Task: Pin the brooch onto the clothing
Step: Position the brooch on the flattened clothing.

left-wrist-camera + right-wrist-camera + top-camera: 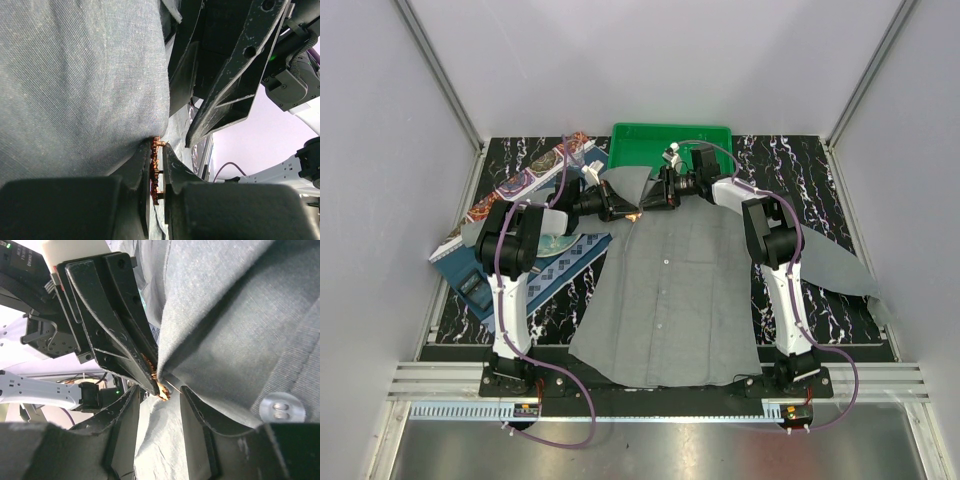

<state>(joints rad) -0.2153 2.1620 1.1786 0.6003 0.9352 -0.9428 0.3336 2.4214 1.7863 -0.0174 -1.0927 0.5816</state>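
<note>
The grey clothing (670,290) lies flat on the table, its collar end lifted between the two arms. My left gripper (628,210) is shut on the red-orange brooch (156,172), which sits edge-on between its fingertips and presses against a fold of the clothing (75,75). My right gripper (650,203) faces it, tip to tip. In the right wrist view its jaws (159,407) stand open on either side of the brooch (161,388), touching nothing. A thin pin runs from the brooch toward the fold of clothing (240,315).
A green tray (710,135) stands at the back behind the grippers. A blue patterned placemat (520,185) and a round plate (560,247) lie left of the shirt. A pale shirt button (282,410) shows near the right fingers. The right sleeve (830,265) spreads across the marbled tabletop.
</note>
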